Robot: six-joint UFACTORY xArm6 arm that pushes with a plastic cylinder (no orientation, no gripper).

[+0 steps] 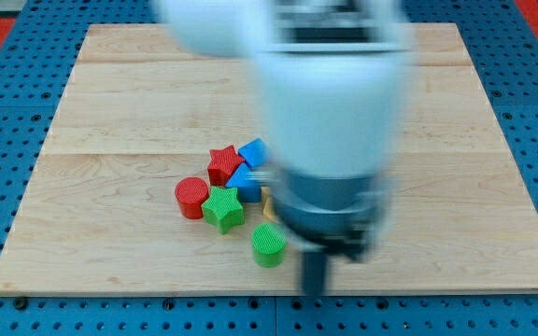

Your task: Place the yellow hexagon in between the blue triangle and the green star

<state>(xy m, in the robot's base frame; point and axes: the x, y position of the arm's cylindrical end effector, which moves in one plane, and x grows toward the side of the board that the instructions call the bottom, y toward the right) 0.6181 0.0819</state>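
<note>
Camera view shows the wooden counter (110,140) with my arm (330,103), large and blurred, over its middle. My tip (315,291) stands near the view's bottom edge, just right of the green cylinder (268,245). The jaws are closed together, and nothing is grasped. The yellow hexagon (266,204) is mostly hidden behind the arm (only a small yellow edge shows), right of the green star (222,207) and below the blue triangle (246,183). A red star (223,165), a blue block (253,152) and a red cylinder (191,197) crowd together beside them.
</note>
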